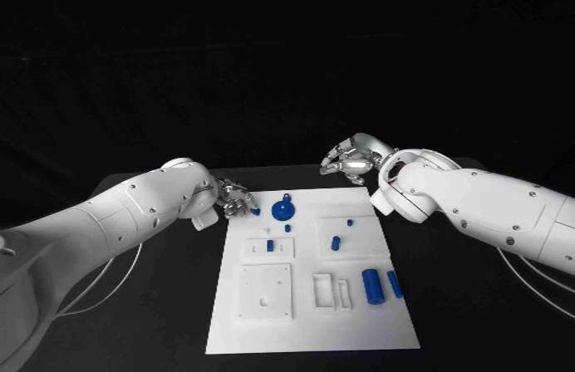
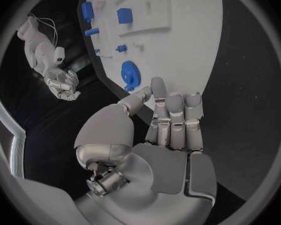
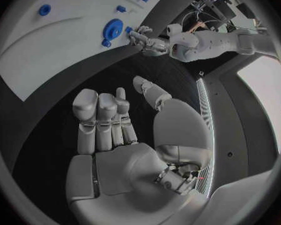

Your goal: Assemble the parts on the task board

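Observation:
The white task board [image 1: 312,314] lies in the middle of the black table. A blue gear [image 1: 282,210] stands near its far edge, also seen in the left wrist view [image 2: 131,75] and the right wrist view [image 3: 112,29]. My left hand [image 1: 233,202] hovers at the board's far left corner, fingers curled and nearly closed [image 2: 168,130]. A small blue part [image 1: 255,212] is at its fingertips, most likely in their grip. My right hand [image 1: 347,163] is past the board's far right corner, its fingers partly curled and empty [image 3: 112,135].
Two blue cylinders [image 1: 373,286] [image 1: 395,283] lie side by side on the near right of the board. Small blue parts sit mid-board [image 1: 336,242] [image 1: 271,244] [image 1: 350,221]. Raised white blocks [image 1: 266,291] occupy the near left.

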